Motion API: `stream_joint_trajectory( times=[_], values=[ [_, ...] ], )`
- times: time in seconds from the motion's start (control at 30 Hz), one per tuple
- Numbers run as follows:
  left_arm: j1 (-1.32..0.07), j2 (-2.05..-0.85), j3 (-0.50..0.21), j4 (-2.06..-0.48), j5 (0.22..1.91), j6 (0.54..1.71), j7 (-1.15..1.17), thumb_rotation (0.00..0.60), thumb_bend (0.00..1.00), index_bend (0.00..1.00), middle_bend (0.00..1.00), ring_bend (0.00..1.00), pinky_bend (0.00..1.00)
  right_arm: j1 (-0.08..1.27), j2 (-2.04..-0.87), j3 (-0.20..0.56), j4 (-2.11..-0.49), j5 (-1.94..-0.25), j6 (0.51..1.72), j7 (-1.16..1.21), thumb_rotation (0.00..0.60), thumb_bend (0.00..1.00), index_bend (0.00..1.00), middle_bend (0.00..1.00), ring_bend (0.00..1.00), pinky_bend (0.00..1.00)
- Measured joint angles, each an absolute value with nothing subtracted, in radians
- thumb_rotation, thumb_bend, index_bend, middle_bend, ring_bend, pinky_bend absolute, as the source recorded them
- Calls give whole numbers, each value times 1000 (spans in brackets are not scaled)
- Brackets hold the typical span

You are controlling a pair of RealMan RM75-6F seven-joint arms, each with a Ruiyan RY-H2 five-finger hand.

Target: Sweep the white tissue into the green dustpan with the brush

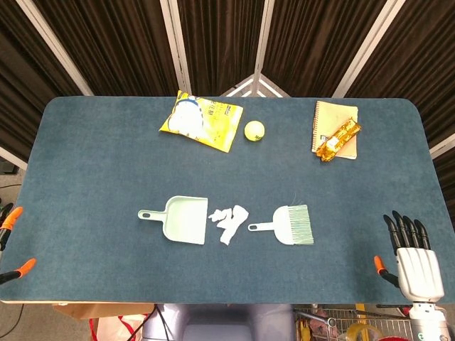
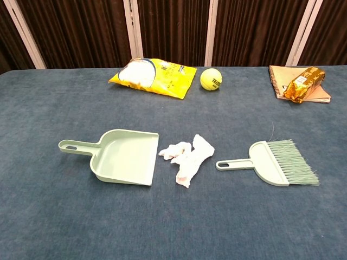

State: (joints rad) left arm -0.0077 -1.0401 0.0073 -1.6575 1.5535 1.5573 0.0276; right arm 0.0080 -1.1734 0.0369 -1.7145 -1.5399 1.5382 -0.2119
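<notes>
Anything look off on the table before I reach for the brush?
Nothing stands out. The white tissue lies crumpled between the green dustpan and the brush, all flat on the table. One stray bristle sticks up from the brush. The right hand is at the table's edge, holding nothing.

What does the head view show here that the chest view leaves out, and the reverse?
Only the head view shows the right hand, fingers spread at the table's near edge, and the left hand's orange tips. The chest view adds nothing new, only a closer look. Both show the dustpan, tissue, brush, yellow bag, tennis ball, notebook and snack wrapper.
</notes>
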Motion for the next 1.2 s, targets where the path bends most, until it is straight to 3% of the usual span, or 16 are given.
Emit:
stream_joint_trajectory(
  times=[0.37,0.47,0.53,0.63,0.7,0.77,0.9,1.07,1.2],
  values=[
    [-13,-1049,10,-1654,1553,1543,47,600,0,0,0,0,0,12,-1173,33,-1718,-1553,1534,-211,600,343,0,0,0,3],
    [-13,-1050,11,-1656,1554,1542,48,600,0,0,0,0,0,22,-1175,34,-1725,-1569,1530,-211,600,343,0,9,23,82],
    [-14,-1050,11,-1655,1556,1542,50,600,0,0,0,0,0,34,-1177,37,-1734,-1576,1520,-210,600,343,0,106,148,264],
    [-15,-1052,10,-1655,1558,1541,54,600,0,0,0,0,0,69,-1180,52,-1761,-1581,1482,-208,600,343,0,386,428,519],
    [-16,-1055,11,-1654,1560,1540,60,600,0,0,0,0,0,96,-1186,65,-1780,-1578,1451,-210,600,343,17,552,584,633],
    [-17,-1056,11,-1653,1563,1539,64,600,0,0,0,0,0,132,-1198,83,-1803,-1572,1409,-222,600,343,105,681,704,719],
    [-20,-1061,12,-1651,1567,1536,77,600,0,0,0,0,0,201,-1242,117,-1839,-1541,1326,-282,600,342,242,838,848,823],
    [-21,-1062,12,-1651,1567,1535,78,600,0,0,0,0,0,283,-1329,151,-1859,-1459,1223,-407,600,342,347,916,915,848],
    [-21,-1062,13,-1649,1566,1533,76,600,0,0,0,0,0,337,-1411,168,-1853,-1382,1164,-510,600,343,363,923,921,849]
  ],
)
